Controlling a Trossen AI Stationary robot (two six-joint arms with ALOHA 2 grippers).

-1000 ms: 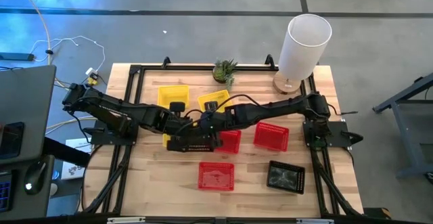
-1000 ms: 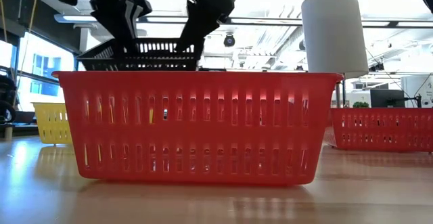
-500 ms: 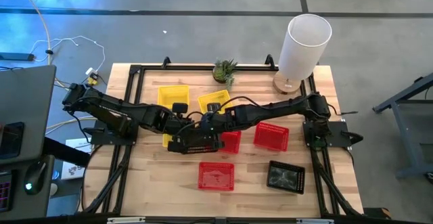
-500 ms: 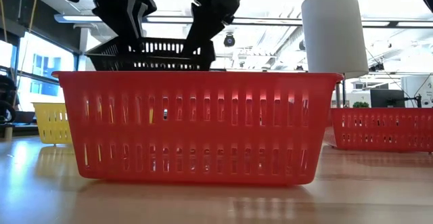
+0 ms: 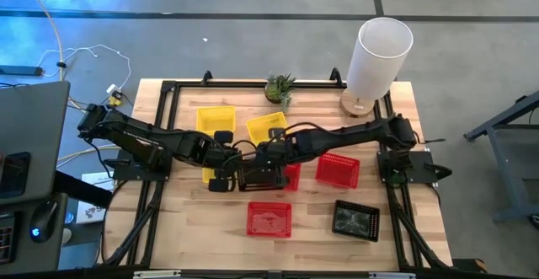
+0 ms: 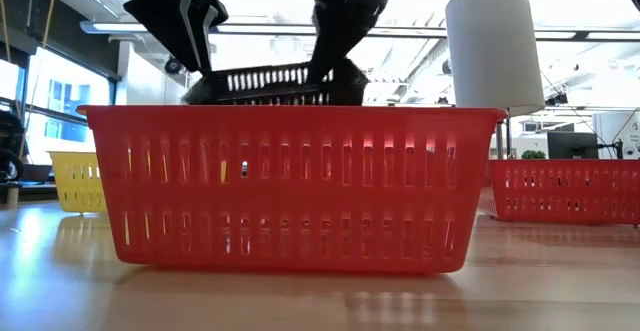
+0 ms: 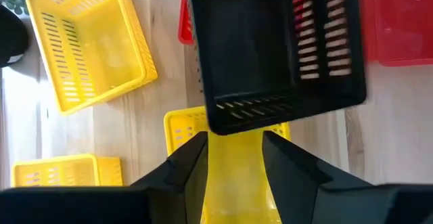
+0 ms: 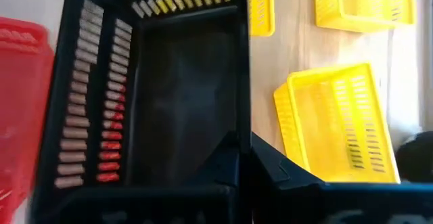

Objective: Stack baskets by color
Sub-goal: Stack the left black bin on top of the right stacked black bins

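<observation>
A black basket (image 5: 261, 176) hangs above the table's middle, with my right gripper (image 8: 245, 149) shut on it. My left gripper (image 7: 233, 139) stands open just off the basket's left end wall (image 7: 250, 112), with nothing between its fingers. Below it lies a yellow basket (image 7: 233, 183) on the table. Two more yellow baskets (image 5: 216, 119) (image 5: 268, 127) sit at the far middle. Red baskets lie at the near middle (image 5: 269, 218), right of centre (image 5: 338, 169) and partly under the held basket (image 5: 290, 176). Another black basket (image 5: 356, 220) rests at the near right. My right gripper pinches the black basket's far long wall (image 8: 242, 116) near its right end, one finger inside the basket and one outside. The fingers slant down from the table's right and far side. The basket hangs clear of the table, open side up, slightly tilted.
A tall white cylinder (image 5: 379, 56) stands at the far right corner and a small green plant (image 5: 280, 87) at the far edge. A black frame (image 5: 168, 89) runs around the tabletop. Bare wood shows at the near left (image 5: 194, 228).
My left gripper has opened and let go of the black basket's left end. My right gripper has shut on the basket's far wall and carried it a little toward the table's right. The basket stays lifted and has tipped slightly.
</observation>
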